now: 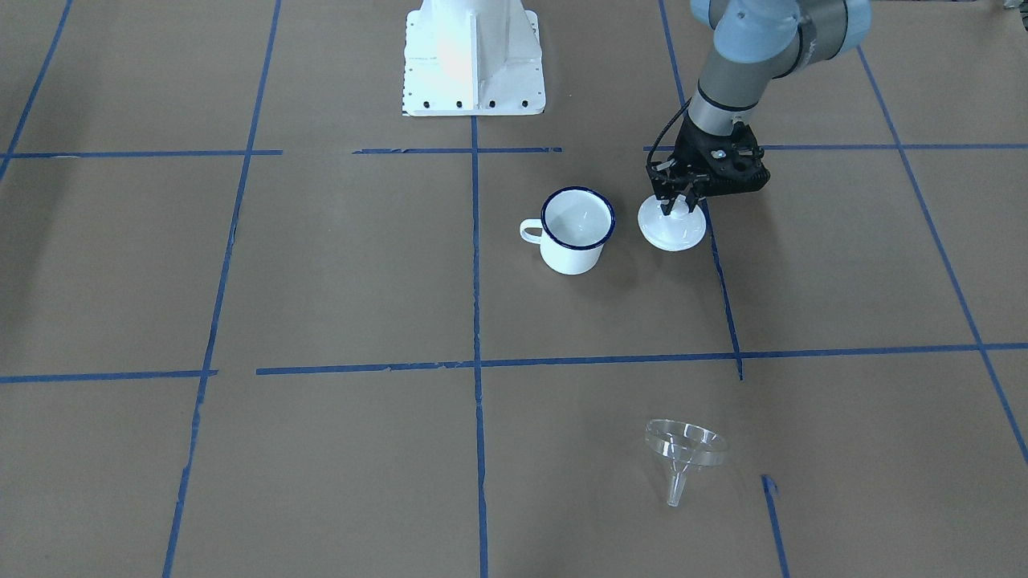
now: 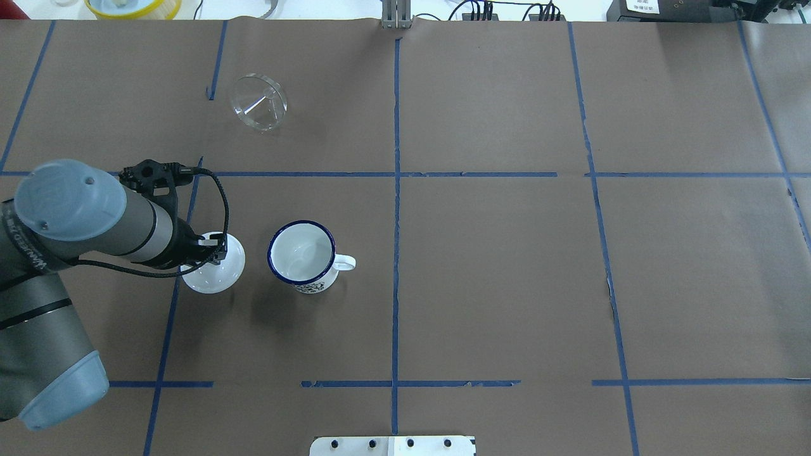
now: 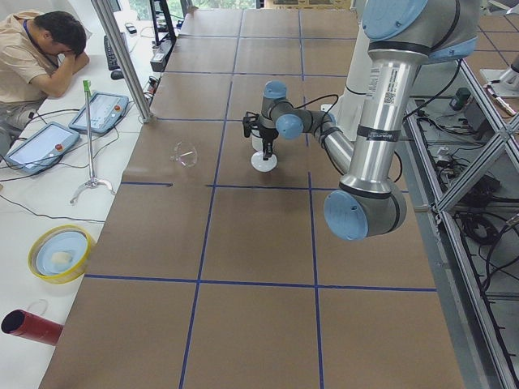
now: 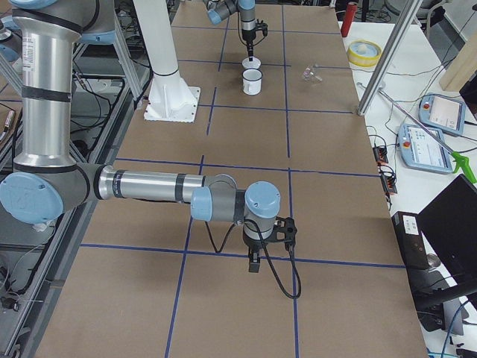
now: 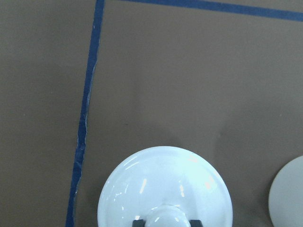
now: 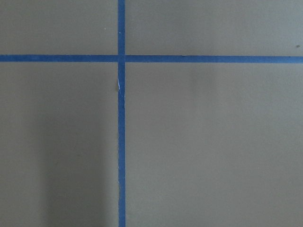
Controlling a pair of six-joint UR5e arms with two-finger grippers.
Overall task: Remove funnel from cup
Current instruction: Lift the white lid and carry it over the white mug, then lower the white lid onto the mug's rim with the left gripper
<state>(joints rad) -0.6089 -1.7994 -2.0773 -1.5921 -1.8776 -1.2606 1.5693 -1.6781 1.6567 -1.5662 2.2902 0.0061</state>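
Note:
The clear funnel (image 1: 684,449) lies on its side on the brown table, far from the cup, spout pointing away from the robot; it also shows in the overhead view (image 2: 258,102). The cup (image 1: 574,229), a white enamel mug with a dark blue rim, stands upright and empty (image 2: 303,253). My left gripper (image 1: 679,205) is beside the cup, shut on the knob of a white domed lid (image 1: 673,226) that hangs above the table (image 5: 165,184). My right gripper (image 4: 253,265) hangs over bare table far from these things; I cannot tell if it is open.
The robot's white base (image 1: 474,56) stands behind the cup. Blue tape lines (image 1: 475,265) grid the brown table. A yellow bowl (image 2: 133,6) sits beyond the table's far edge. An operator (image 3: 36,57) sits at the far side bench.

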